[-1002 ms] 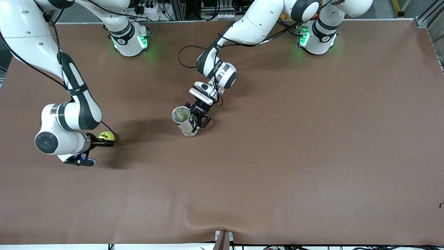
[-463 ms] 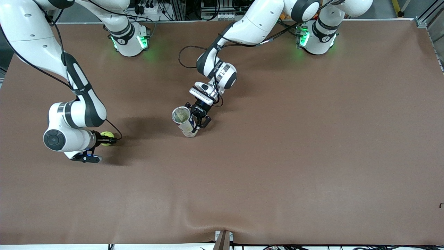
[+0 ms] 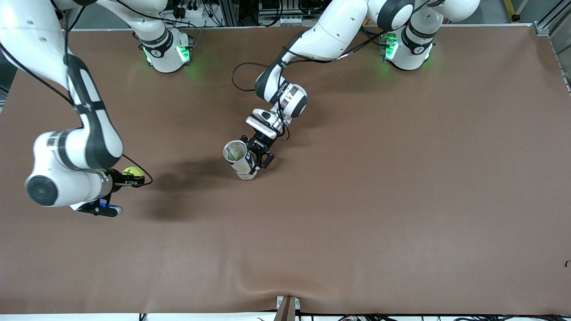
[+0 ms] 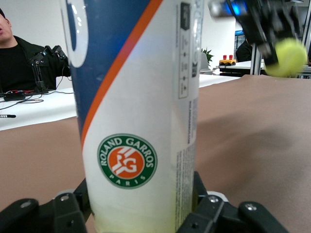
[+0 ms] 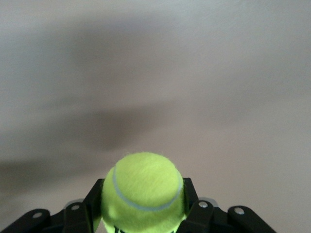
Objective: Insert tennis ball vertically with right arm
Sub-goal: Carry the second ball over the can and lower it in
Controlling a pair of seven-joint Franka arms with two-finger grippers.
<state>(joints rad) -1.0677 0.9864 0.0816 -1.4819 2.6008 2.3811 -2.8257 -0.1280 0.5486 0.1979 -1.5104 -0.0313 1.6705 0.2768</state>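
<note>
A yellow-green tennis ball sits between the fingers of my right gripper, which is shut on it and holds it above the brown table near the right arm's end. A white-and-blue tennis ball can with an orange stripe and an open top stands upright mid-table. My left gripper is shut on its lower part. The left wrist view also shows the ball off in the distance, held up by the right gripper.
The brown table cover is wrinkled at the front edge by a small bracket. The two arm bases stand along the back edge. A black cable loop hangs by the left arm.
My right gripper closed on the tennis ball and lifted it off the table. The left arm shifted the can slightly.
</note>
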